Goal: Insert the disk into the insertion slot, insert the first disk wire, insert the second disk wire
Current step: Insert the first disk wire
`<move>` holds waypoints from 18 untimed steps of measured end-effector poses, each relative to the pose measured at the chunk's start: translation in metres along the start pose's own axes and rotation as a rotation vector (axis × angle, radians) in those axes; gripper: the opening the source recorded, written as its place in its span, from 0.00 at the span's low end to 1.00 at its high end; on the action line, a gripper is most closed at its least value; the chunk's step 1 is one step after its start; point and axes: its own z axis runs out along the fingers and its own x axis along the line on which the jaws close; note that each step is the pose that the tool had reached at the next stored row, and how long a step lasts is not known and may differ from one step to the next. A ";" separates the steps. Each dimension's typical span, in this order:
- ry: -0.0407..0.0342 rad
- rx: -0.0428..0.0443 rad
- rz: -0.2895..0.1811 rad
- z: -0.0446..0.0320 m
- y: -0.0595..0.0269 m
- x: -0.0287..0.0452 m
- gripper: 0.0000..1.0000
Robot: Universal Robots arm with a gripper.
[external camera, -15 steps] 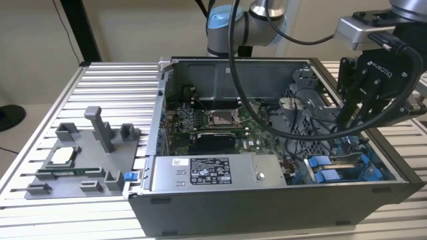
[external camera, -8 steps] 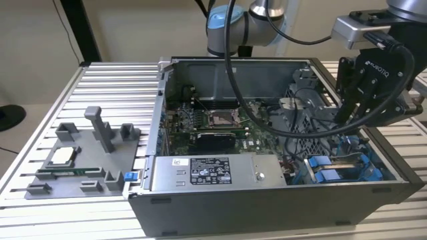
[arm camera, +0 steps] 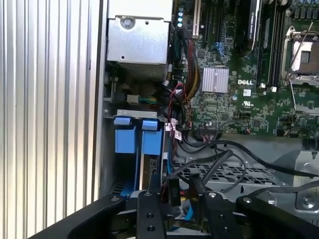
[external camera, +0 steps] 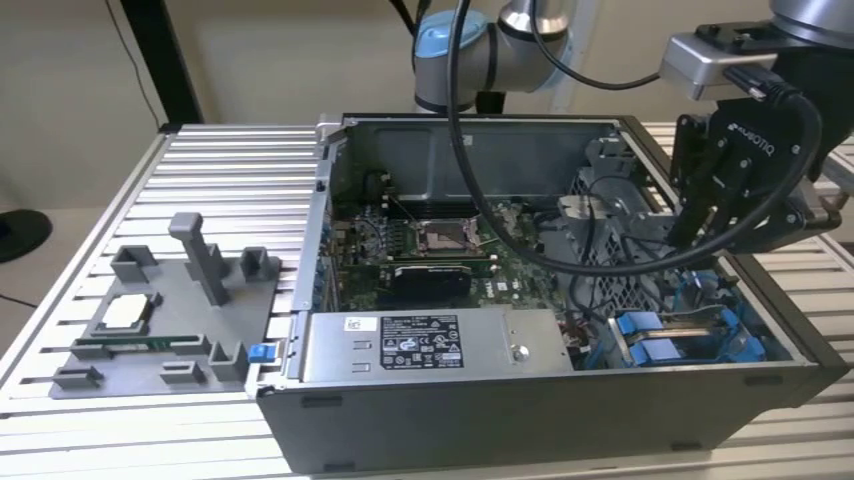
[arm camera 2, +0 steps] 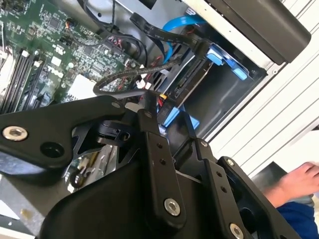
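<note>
Counter (external camera: 200, 150): carries the open case (external camera: 534, 420), set toward its edge on the exterior view's right.

Hand (arm camera: 172, 195): poised over the case corner nearest that edge.

Slot (arm camera: 130, 114): lies in that corner.

Disk (arm camera: 124, 140): seated in the slot, blue carrier tabs showing. First step judged done.

Plug (arm camera: 173, 188): black, with red and black leads. The hand is open, not clenched on it.

Step in hand, by judgement: inserting a disk wire; which of the two cannot be told. The move calls for the plug squared to the disk's port, leads kept clear.
</note>
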 end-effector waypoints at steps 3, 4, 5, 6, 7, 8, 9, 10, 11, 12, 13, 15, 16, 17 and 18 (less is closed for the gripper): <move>-0.0030 0.0005 0.000 0.0003 -0.0003 0.0000 1.00; -0.0034 0.0005 0.000 0.0004 -0.0007 0.0000 1.00; -0.0036 0.0005 0.000 0.0003 -0.0011 0.0000 1.00; -0.0035 0.0005 0.000 0.0003 -0.0018 0.0001 1.00; -0.0035 0.0005 0.000 0.0003 -0.0026 0.0001 1.00; -0.0035 0.0005 0.000 0.0003 -0.0032 0.0001 1.00; -0.0035 0.0005 0.000 0.0003 -0.0037 0.0001 1.00; -0.0035 0.0005 0.000 0.0003 -0.0040 0.0001 1.00; -0.0036 0.0005 0.000 0.0003 -0.0039 0.0001 1.00; -0.0035 0.0005 0.000 0.0003 -0.0040 0.0001 1.00; -0.0035 0.0005 0.000 0.0003 -0.0040 0.0001 1.00; -0.0035 0.0005 0.000 0.0003 -0.0040 -0.0001 1.00; -0.0036 0.0005 0.000 0.0003 -0.0040 -0.0002 1.00; -0.0035 0.0005 0.000 0.0003 -0.0041 -0.0003 1.00; -0.0036 0.0006 0.000 0.0004 -0.0041 -0.0004 1.00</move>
